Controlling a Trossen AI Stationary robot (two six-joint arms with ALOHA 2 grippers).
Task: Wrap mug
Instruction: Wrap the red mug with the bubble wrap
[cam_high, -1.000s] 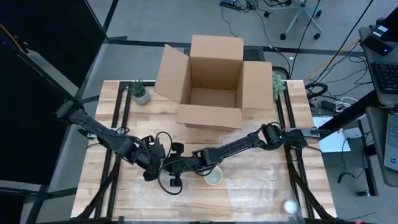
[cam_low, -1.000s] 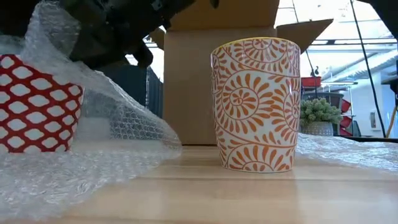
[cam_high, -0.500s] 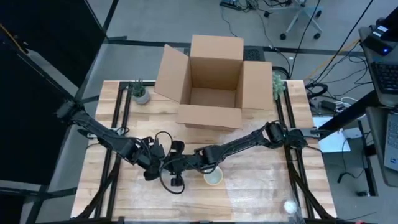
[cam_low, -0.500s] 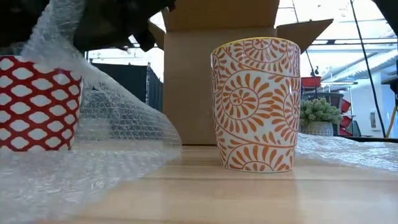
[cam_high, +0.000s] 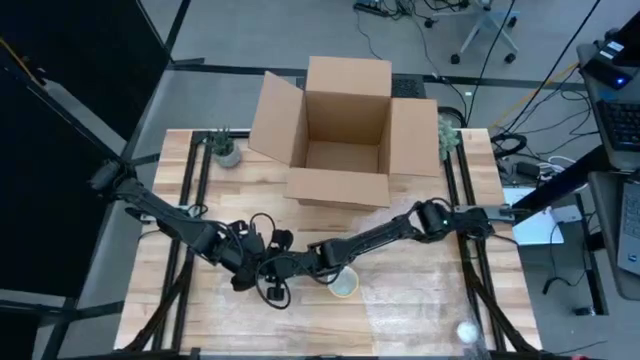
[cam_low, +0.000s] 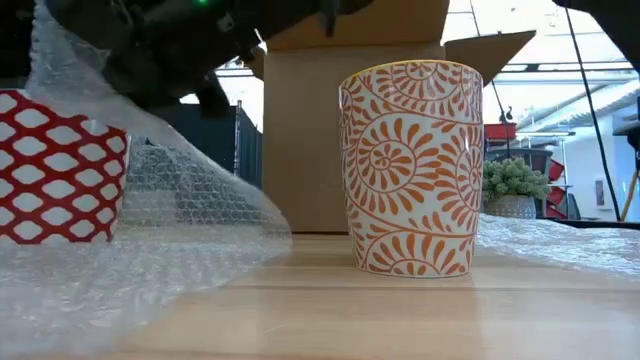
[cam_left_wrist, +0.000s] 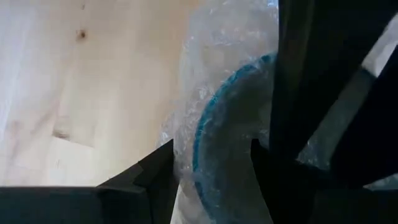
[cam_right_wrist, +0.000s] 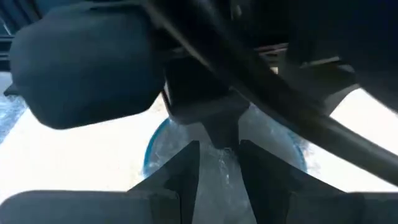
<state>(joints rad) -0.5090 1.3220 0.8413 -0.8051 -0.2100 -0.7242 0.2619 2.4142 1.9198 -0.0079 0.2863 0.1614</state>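
Note:
A red-and-white mug (cam_low: 55, 165) stands on the table under a sheet of bubble wrap (cam_low: 190, 190); its blue rim (cam_left_wrist: 198, 143) shows through the wrap. My left gripper (cam_left_wrist: 212, 146) is over it at the table's near left (cam_high: 258, 278), with its fingers astride the wrapped rim. My right gripper (cam_right_wrist: 219, 155) reaches in from the right and meets the left one (cam_high: 284, 265), shut on the wrap. An orange-patterned mug (cam_low: 412, 165) stands bare just to the right (cam_high: 343, 285). My left gripper comes from above at the mug's wrap-covered rim (cam_left_wrist: 194, 155). One finger (cam_left_wrist: 155, 174) stands outside the wall and one (cam_left_wrist: 264, 165) over the mouth. The mug stands upright on the table. Whether both fingers press on it, I cannot tell. My right gripper pinches a bunch of bubble wrap (cam_right_wrist: 221, 163) between its two fingers, right above the mug's mouth. The wrap runs taut from there, slanting down to the table on the mug's right (cam_low: 230, 200).
An open cardboard box (cam_high: 340, 130) stands at the table's far middle. Small potted plants sit at the far left (cam_high: 225, 148) and far right (cam_high: 447, 135). More bubble wrap (cam_low: 560, 240) lies on the table's right.
My right gripper has moved a little toward the table's left with the bubble wrap. The wrap's raised part has gone leftward over the red mug and is now drawn into a straighter slope down to the table. Both mugs have stayed where they were.

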